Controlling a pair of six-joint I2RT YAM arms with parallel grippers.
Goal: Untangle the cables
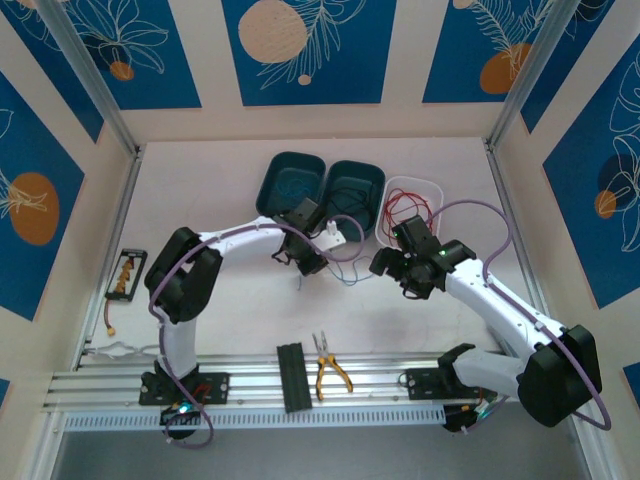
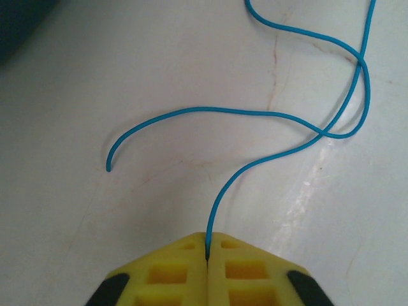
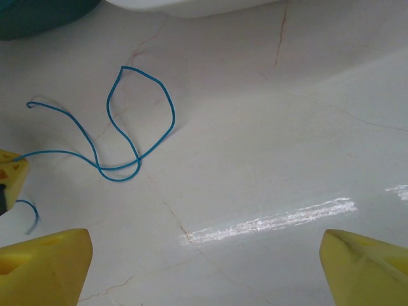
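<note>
Left gripper (image 2: 207, 245) pinches the blue cable (image 2: 210, 109), its loops lying on open table (image 3: 287, 159); right gripper (image 3: 205, 255) hangs spread.

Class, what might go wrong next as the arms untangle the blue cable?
The left gripper pinches the blue cable at its fingertips only; the thin strand may slip out.
The cable crosses itself; pulling could tighten that crossing into a knot.
The open right gripper sits off the cable and may close on nothing.

White table (image 1: 220, 190): blue cable (image 2: 217, 108), white tray (image 1: 431, 185).
</note>
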